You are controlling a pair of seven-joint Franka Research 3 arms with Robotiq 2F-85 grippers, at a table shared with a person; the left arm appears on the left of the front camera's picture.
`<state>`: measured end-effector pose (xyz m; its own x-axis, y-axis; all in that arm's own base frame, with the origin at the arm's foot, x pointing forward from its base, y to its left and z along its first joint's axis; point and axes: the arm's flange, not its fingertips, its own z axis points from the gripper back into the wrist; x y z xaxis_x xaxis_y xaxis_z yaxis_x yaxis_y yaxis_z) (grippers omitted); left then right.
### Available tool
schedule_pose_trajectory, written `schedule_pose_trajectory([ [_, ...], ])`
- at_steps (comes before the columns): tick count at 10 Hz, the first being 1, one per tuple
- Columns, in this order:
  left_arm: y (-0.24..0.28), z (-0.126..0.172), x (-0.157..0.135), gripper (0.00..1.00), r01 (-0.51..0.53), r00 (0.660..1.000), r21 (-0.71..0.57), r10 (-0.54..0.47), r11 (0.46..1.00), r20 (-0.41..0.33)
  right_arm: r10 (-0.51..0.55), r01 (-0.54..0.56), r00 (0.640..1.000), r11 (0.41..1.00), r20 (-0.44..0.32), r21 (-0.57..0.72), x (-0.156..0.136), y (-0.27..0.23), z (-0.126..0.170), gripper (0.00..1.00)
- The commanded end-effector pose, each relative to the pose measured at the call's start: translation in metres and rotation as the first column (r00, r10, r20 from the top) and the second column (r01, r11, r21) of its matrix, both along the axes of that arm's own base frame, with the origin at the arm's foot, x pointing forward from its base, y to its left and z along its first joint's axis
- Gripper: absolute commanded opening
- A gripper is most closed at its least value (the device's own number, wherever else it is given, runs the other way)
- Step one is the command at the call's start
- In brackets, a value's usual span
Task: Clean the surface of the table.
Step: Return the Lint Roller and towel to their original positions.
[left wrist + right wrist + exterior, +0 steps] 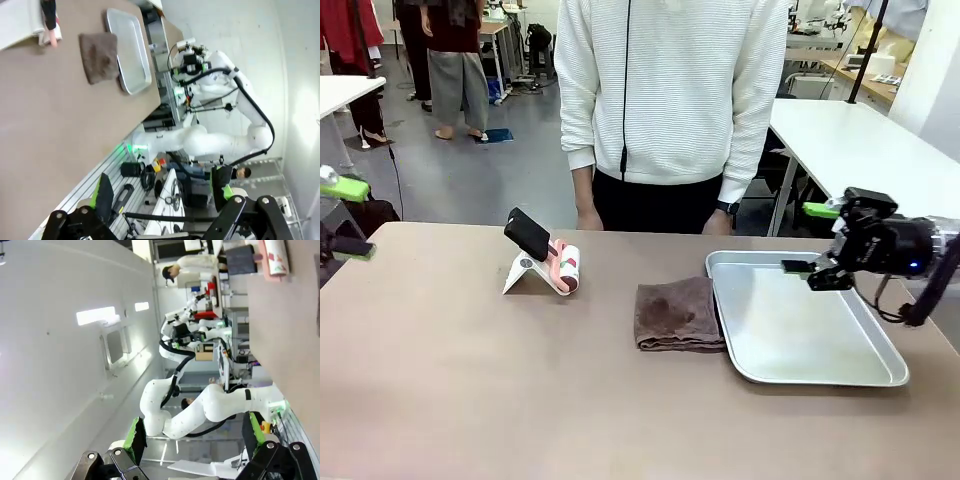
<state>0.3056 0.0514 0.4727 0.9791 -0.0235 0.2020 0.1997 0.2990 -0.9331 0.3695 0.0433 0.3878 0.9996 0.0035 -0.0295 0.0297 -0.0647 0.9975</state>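
The taupe-brown table (470, 380) stretches across the front view, and its top also shows in the left wrist view (45, 130) and the right wrist view (290, 330). A folded brown cloth (678, 315) (100, 56) lies on it against the left rim of a silver tray (820, 375) (129, 55). My left gripper (342, 218) (162, 195) hovers open at the table's far left edge, holding nothing. My right gripper (815, 240) (195, 432) stands open above the tray's far right corner, turned sideways, also holding nothing.
A dark phone (527, 233) (240, 259) leans on a white stand, with a pink-and-white roll (566, 268) (275, 257) beside it, left of centre. A person in a white sweater (670, 90) stands at the far edge, hands hanging down. A white table (860, 140) stands behind on the right.
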Motion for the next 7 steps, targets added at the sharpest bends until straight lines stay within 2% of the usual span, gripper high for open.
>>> schedule_pose_trajectory([
  [1,-0.011,-0.023,0.015,1.0,0.056,0.998,-0.018,-0.056,0.998,-0.005,-0.026,0.029,0.998,0.998,0.063,-0.058,-0.08,0.004,0.019,1.0],
  [3,-0.016,-0.03,0.026,1.0,0.073,0.997,-0.056,-0.074,0.996,-0.02,-0.082,0.091,0.994,0.987,0.079,-0.129,-0.095,0.003,0.044,1.0],
  [4,-0.02,-0.031,0.028,1.0,0.056,0.998,-0.061,-0.056,0.997,0.006,-0.117,0.129,0.99,0.974,0.079,-0.183,-0.091,0.008,0.044,1.0],
  [5,-0.019,-0.035,0.019,1.0,0.074,0.996,-0.019,-0.075,0.997,-0.039,-0.047,0.053,0.995,0.996,0.09,-0.068,-0.008,-0.023,0.043,1.0],
  [7,-0.019,-0.035,0.019,1.0,0.074,0.996,-0.019,-0.075,0.997,-0.039,-0.047,0.053,0.995,0.996,0.09,-0.068,-0.008,-0.023,0.043,1.0],
])
